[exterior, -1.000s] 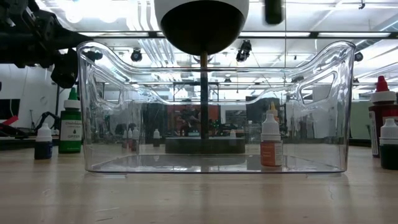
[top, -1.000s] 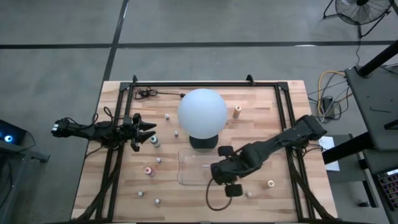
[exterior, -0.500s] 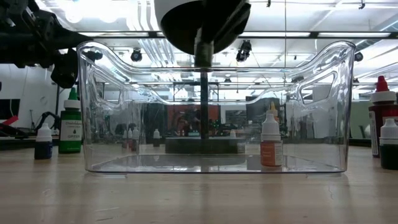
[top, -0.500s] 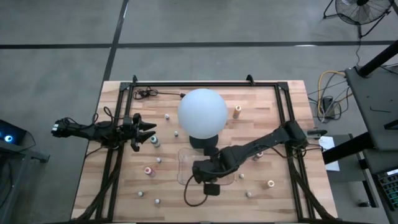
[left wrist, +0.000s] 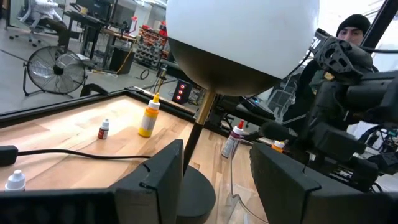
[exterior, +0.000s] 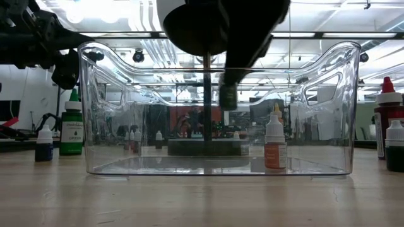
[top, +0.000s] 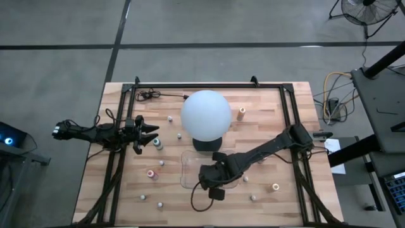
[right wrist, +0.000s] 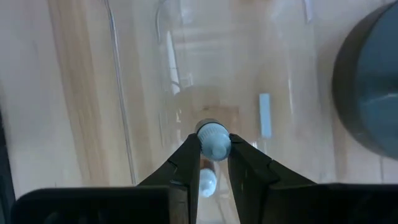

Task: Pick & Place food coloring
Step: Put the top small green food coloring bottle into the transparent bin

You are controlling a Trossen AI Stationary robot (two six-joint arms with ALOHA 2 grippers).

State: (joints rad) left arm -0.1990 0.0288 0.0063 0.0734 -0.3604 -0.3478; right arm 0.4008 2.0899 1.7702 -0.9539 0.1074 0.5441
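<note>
Now | right tool (right wrist: pixel 211 155) pinching food coloring bottle (right wrist: pixel 213 138) | above clear tray (top: pixel 187 179)

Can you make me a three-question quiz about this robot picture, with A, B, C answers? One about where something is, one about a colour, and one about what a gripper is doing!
1. Where is the right gripper?
A. Over the clear tray
B. Off the table
C. Behind the globe

2. What colour is the globe?
A. Red
B. White
C. Green

3. What is the right gripper doing?
A. Hanging open and empty
B. Gripping a cable
C. Pinching a small bottle

Answers:
1. A, because the high view shows the right arm reaching in over the tray.
2. B, because the globe looks plain white from above.
3. C, because the right wrist view shows both fingers pressed against a bottle's cap.

The left gripper waits open at the table's left side.
</note>
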